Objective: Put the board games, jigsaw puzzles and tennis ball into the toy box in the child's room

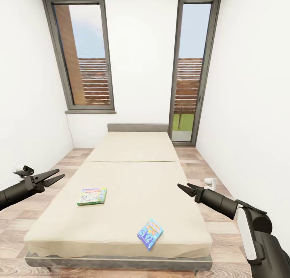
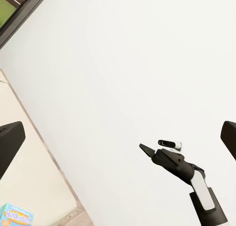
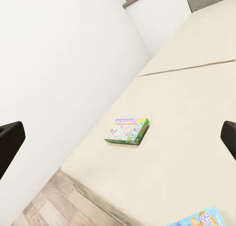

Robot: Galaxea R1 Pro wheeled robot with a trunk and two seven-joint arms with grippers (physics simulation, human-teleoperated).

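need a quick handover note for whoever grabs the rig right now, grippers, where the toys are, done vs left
Left gripper: open, holding nothing, beside the bed's left edge.
Right gripper: open, holding nothing, over the bed's right edge.
Green-and-white board game lies flat on the bed, left of centre. Blue board game lies near the foot edge, closer to the right arm.
Done: neither game picked up yet.
Left: grab both and carry them to the toy box.

Premises: a home bedroom. Evidence: one bed (image 1: 133, 177) with grey headboard (image 1: 137, 127), white walls, wood-plank floor (image 1: 201, 161), two tall windows (image 1: 86, 54), two board games (image 1: 92, 196) lying on the bed.
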